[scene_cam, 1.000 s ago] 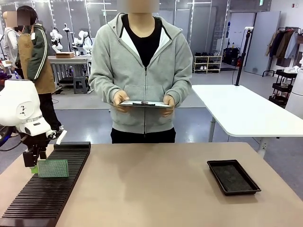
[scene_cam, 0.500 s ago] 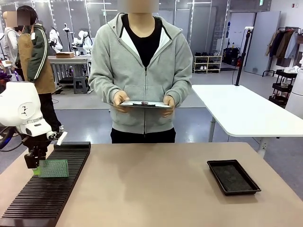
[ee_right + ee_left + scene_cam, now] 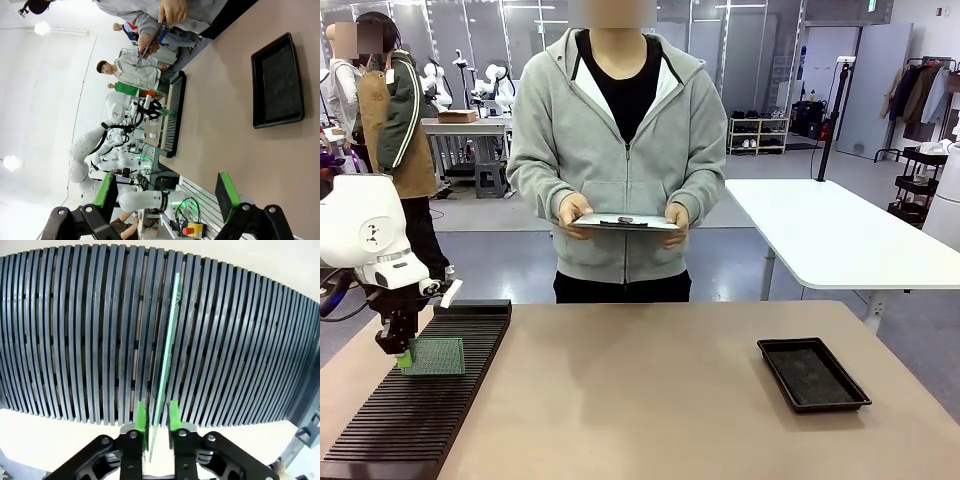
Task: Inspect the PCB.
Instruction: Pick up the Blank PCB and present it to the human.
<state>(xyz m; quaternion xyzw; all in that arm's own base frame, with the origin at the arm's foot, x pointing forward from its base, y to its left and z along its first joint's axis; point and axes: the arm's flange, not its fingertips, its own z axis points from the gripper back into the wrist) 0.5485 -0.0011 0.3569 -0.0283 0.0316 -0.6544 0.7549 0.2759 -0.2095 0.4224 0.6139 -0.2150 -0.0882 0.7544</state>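
On the desk [image 3: 650,400], you find the PCB [image 3: 169,340] standing upright in the slotted black rack [image 3: 75,340], left hand [image 3: 157,413] slightly parted around its near edge, right hand [image 3: 167,192] wide open.

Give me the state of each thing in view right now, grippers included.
PCB: upright on edge in a slot of the rack.
slotted rack: flat on the table, holding that one board.
left gripper: jaws narrowly open astride the PCB's edge.
right gripper: wide open, empty.
black tray: flat on the table, empty.
clipboard: held level by the person.
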